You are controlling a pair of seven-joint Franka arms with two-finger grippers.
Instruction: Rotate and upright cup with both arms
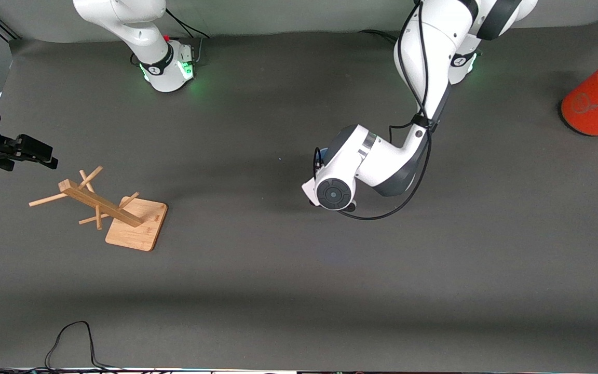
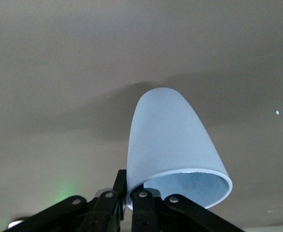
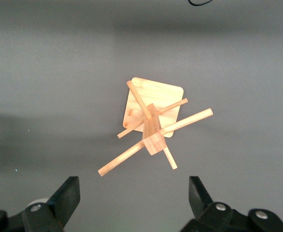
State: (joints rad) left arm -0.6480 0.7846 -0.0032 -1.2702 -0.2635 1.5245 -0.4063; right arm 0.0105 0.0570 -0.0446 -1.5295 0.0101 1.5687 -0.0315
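You see the left gripper (image 2: 124,195) pinching the rim of the cup (image 2: 168,140), at table centre, after turning it upright. The right gripper (image 3: 134,195) waits wide over the wooden rack (image 1: 107,205), at nine o'clock.

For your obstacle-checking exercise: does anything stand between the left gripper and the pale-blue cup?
Nothing does. The left gripper is already shut on the rim of the cup, which is now upright over the bare table. The right gripper waits open above the wooden peg stand.
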